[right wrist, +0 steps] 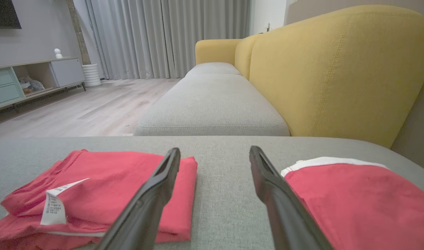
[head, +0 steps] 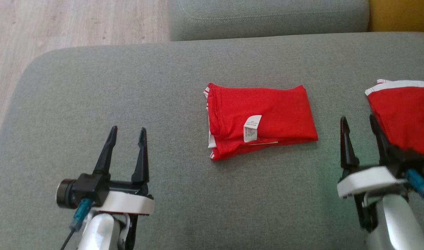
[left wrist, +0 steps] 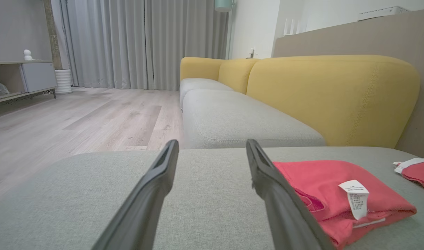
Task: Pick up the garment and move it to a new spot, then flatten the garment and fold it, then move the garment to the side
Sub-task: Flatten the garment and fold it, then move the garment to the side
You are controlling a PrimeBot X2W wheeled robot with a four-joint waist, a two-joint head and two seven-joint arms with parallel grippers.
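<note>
- Head view: a folded garment [head: 267,111] is seen at the middle of the grey cushion [head: 128,86]. A second garment [head: 406,114] lies just beside the right gripper [head: 358,118], whose jaws are spread and empty.
- Left wrist view: the left gripper [left wrist: 212,141] is held open and empty, left of the folded garment [left wrist: 323,180].
- Right wrist view: the right gripper [right wrist: 214,149] is parted between both garments. The move to the side is still to be done, and a grasp of the folded garment is called for.

on cushion [head: 128,86] | one garment [head: 267,114] at centre | other garment [head: 406,118] right of it, apart
</note>
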